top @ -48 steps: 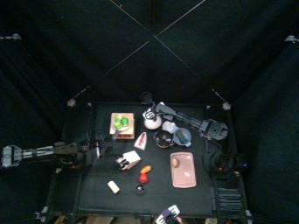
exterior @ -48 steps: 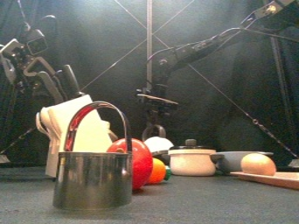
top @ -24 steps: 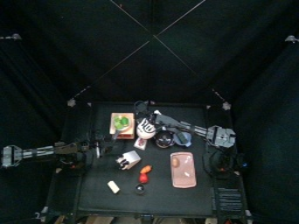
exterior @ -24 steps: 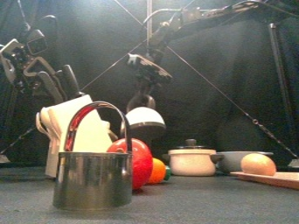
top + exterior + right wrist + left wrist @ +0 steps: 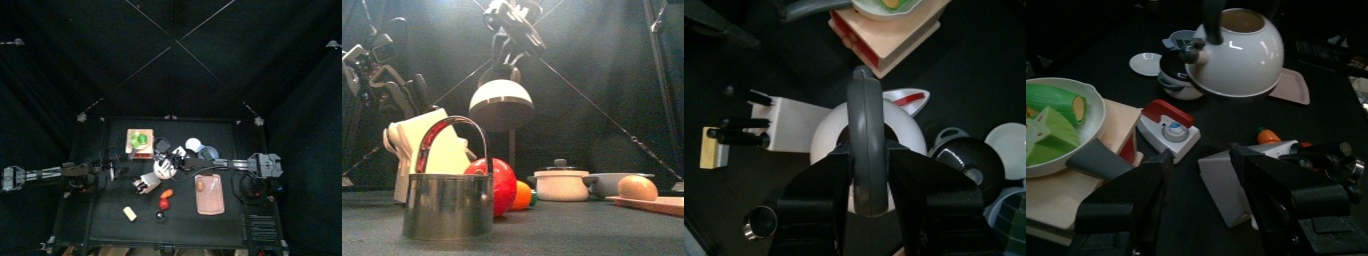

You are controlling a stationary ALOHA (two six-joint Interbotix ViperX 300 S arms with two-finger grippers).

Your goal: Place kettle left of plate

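Bowl (image 5: pixel 1056 125): we see a pale bowl holding green pieces, on a pale board (image 5: pixel 1080 200).
Plate (image 5: pixel 209 193): pink tray on the table's right half; a round orange-tan item lies at its far end.
Tin cup (image 5: pixel 449 203): metal, with a hoop handle, nearest the front edge; what it holds we cannot tell.
Lidded pot (image 5: pixel 563 183): cream, lid on, standing on the table behind the red ball (image 5: pixel 496 185).
Table (image 5: pixel 107 218): black, crowded toward the middle; black curtains all round.
Kettle (image 5: pixel 501 103): rounded, white, with a dark arched handle; we find it lifted clear of the table, hanging over the middle, left of the plate as seen from above.
Right gripper (image 5: pixel 865 150): clasps the kettle's handle, jaws either side of it.
Left gripper (image 5: pixel 1200 180): parted jaws, nothing between them, at the table's left edge.
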